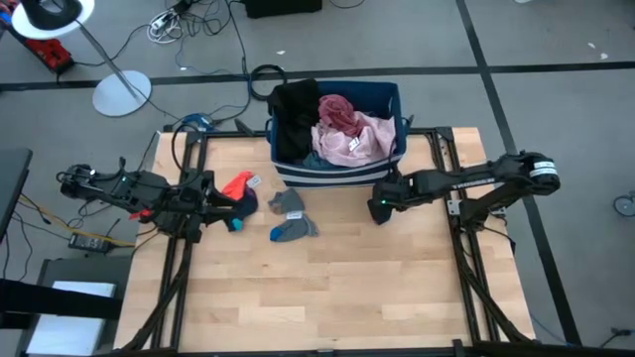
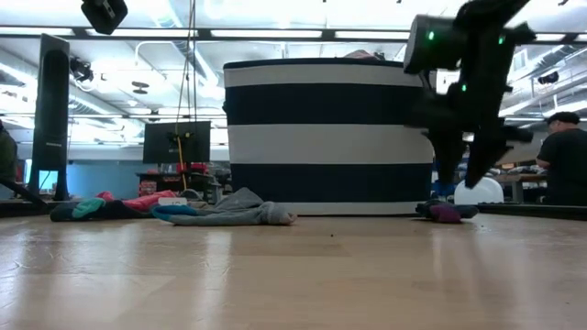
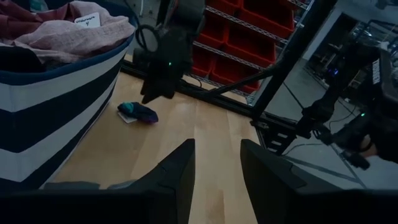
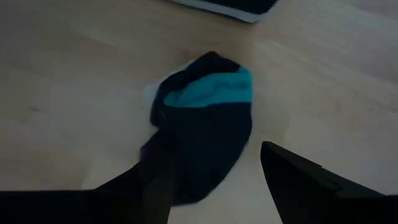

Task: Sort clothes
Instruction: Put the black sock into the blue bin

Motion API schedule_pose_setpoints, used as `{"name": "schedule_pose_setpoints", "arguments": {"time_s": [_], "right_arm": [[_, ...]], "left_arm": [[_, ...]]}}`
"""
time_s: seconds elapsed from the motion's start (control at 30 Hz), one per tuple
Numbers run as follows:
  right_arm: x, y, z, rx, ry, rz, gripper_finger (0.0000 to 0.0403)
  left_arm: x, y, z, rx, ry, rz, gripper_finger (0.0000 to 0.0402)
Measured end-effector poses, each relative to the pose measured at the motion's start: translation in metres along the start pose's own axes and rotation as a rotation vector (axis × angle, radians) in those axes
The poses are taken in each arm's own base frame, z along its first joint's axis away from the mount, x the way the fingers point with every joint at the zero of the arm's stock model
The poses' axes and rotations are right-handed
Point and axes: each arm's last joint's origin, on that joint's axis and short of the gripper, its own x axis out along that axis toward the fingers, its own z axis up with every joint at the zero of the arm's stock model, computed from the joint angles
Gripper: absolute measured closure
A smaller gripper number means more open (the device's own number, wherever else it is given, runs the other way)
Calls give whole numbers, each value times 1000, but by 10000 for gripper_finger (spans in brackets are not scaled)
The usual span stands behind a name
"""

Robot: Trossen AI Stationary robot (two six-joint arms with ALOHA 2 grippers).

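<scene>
Clothes fill the dark blue bin with white stripe point(image 1: 337, 171) at upper centre of the high view: a black garment point(image 1: 294, 119) drapes over its left rim, a maroon piece point(image 1: 338, 111) lies on top at centre, and a pink garment point(image 1: 359, 141) bearing a small white tag spreads across the right half.

Outside the bin, on the wooden table point(image 1: 327, 288), loose items lie left of centre: a red-orange piece point(image 1: 238, 183) with a white tag, a dark blue piece point(image 1: 241, 210) just beside it, and a grey-and-blue sock pair point(image 1: 293, 226) below a small grey sock point(image 1: 288, 201). In the low view these lie flat at left, in front of the bin.

A separate small sock point(image 4: 202, 118), dark navy with a teal band, lies balled on the table just right of the bin's lower right corner.

My right gripper point(image 1: 379, 208) hangs directly over that sock, fingers spread apart with one on each side of it, nothing clamped; I cannot tell whether the fingertips touch the fabric.

My left gripper point(image 1: 210, 201) is held high over the left of the table beside the red-orange piece, fingers point(image 3: 177, 180) parted and empty.
</scene>
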Motion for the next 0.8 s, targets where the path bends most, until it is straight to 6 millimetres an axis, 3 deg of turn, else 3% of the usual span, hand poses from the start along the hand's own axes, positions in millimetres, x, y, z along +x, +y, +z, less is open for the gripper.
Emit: {"name": "schedule_pose_setpoints", "arguments": {"time_s": [0.4,0.5,0.67,0.8], "right_arm": [[57,15,5,-75,41,-4,180],[62,18,3,-78,94,12,226],[48,23,-10,-119,169,110,375],[26,24,-16,-85,196,142,375]], "left_arm": [[0,0,0,-27,3,2,269],[0,0,0,-28,2,1,269],[0,0,0,-21,5,3,269],[0,0,-1,18,6,3,269]]}}
